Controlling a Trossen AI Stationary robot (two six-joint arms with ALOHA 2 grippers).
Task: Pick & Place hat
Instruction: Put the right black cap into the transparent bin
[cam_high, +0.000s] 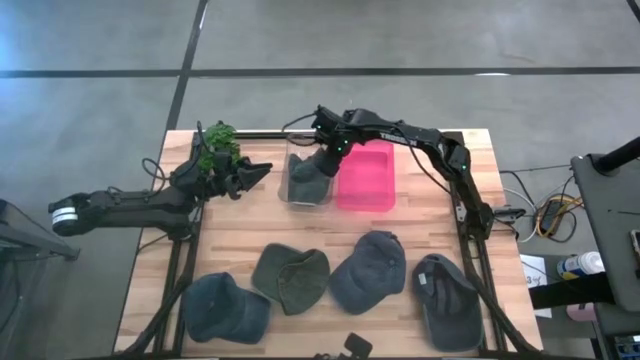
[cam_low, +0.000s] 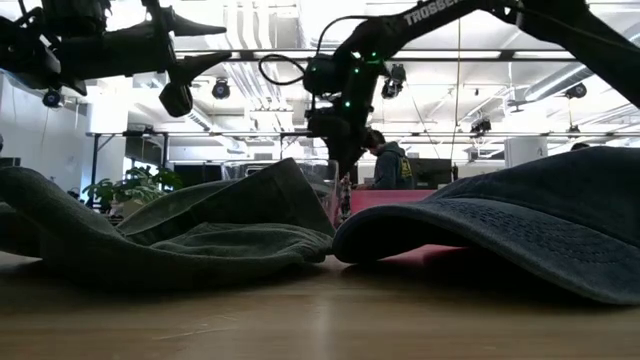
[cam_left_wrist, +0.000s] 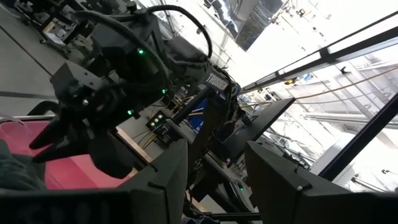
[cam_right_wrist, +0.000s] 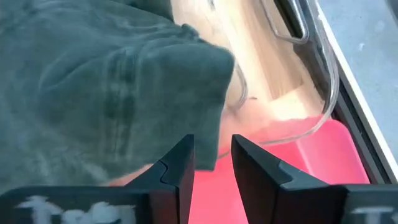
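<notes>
Four caps lie along the tabletop's (cam_high: 240, 245) near edge. A fifth hat (cam_high: 312, 175), soft and light, best pinched at its brim, sits in the clear bin (cam_high: 290, 190) beside the empty pink bin (cam_high: 366, 180) at the far edge. The right gripper (cam_right_wrist: 211, 168) hovers narrowly parted, holding nothing; the left gripper (cam_high: 262, 172) waits open.

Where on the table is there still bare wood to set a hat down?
Free: the strip between the clear bin and pink bin and the hat row, and the table's far-right corner. Crowded: the near edge holds four hats, blue, green, grey-blue and dark.
</notes>
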